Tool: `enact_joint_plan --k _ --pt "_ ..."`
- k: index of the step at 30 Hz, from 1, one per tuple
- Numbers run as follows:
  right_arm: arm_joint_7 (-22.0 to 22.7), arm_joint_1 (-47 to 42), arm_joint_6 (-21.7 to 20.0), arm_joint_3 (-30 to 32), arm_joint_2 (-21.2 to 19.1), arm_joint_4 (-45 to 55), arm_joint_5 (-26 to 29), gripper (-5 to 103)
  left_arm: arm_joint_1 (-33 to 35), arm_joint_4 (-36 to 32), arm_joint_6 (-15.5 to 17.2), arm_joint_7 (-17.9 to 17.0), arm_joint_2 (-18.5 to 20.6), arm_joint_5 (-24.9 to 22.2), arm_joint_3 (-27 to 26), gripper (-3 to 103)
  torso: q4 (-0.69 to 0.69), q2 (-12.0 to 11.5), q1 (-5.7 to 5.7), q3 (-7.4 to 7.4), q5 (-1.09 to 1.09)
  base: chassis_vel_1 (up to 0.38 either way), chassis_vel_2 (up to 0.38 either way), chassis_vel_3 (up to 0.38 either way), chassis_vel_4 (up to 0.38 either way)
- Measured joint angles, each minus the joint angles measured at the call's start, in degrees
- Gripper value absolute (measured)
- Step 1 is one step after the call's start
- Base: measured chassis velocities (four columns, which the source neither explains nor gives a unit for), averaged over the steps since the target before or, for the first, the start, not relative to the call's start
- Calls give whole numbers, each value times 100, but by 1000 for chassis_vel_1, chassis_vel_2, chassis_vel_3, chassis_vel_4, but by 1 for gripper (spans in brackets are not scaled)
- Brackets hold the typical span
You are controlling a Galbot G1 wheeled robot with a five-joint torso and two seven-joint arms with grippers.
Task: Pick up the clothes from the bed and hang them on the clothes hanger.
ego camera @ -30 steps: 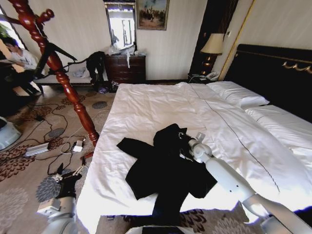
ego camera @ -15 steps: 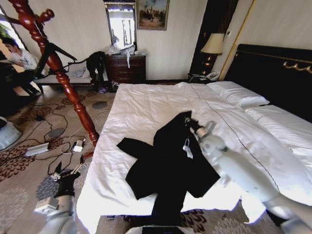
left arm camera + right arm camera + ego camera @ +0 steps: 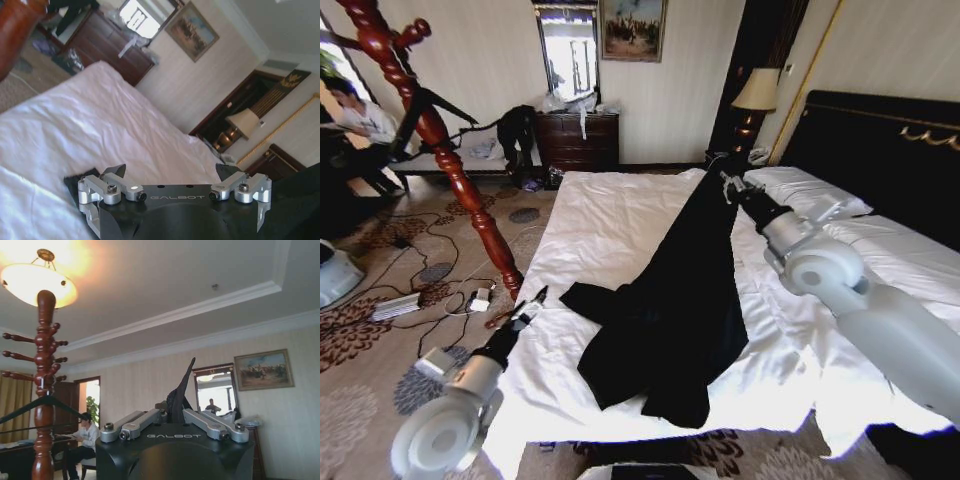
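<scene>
The clothes [image 3: 670, 320], one black jacket, are partly lifted off the white bed [image 3: 620, 215]. The jacket's top end hangs stretched from my right gripper [image 3: 728, 185], which is raised over the bed's middle and shut on the cloth. Its lower part and sleeves still lie on the duvet. The right wrist view shows the fingers [image 3: 150, 417] pinched on a black fold of the clothes [image 3: 179, 396]. My left gripper [image 3: 532, 303] hovers open at the bed's left edge, near a sleeve, with its fingers [image 3: 107, 182] wide apart. The red-brown clothes hanger [image 3: 440, 140] stands left of the bed.
Cables and power strips [image 3: 405, 303] litter the carpet around the stand's foot. A dark dresser [image 3: 578, 140] stands at the far wall and a lamp [image 3: 757, 92] beside the black headboard [image 3: 880, 140]. A black wire hanger [image 3: 30, 407] hangs on the coat stand [image 3: 45, 390].
My right gripper has risen and moved toward the headboard, pulling the jacket's top end up off the duvet. My left arm has swung up from the floor side toward the bed's edge.
</scene>
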Motion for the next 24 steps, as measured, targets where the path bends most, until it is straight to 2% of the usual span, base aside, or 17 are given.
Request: enact_joint_plan --k 2,7,8,11,13,14,19,24 --pt "-19 -30 14 9 -39 41 -3 1 -113 86 112 -67 0 -57 84 100 0 0 0 0 2 0 0 0 0" --pt "-86 -4 55 -177 -9 -22 -113 1 -1400 1114 1288 -678 281 -475 742 100 -1 0 0 1 0 0 0 0 0" --pt "-86 -4 55 -177 -9 -22 -113 1 -1400 1114 1288 -678 281 -475 742 100 -1 0 0 1 0 0 0 0 0" --pt "-110 78 67 -335 121 -143 -165 1 -2214 1723 1740 -820 489 -704 1071 100 -2 -1 2 1 1 0 0 0 0" --pt "-123 96 76 -419 186 -217 -218 1 -2781 2165 2001 -847 588 -1032 1320 100 1 -1 2 1 2 0 0 0 0" --pt "-123 96 76 -419 186 -217 -218 1 -2781 2165 2001 -847 588 -1032 1320 100 1 -1 2 1 2 0 0 0 0" --pt "-142 105 84 -469 218 -314 -268 1 -3706 2951 2337 -1038 377 -1762 1850 100 -1 -1 2 2 2 0 0 0 0" --pt "-149 151 88 -512 221 -345 -266 1 -4092 3448 2469 -1226 103 -1842 2207 100 0 -1 2 1 2 0 0 0 0"
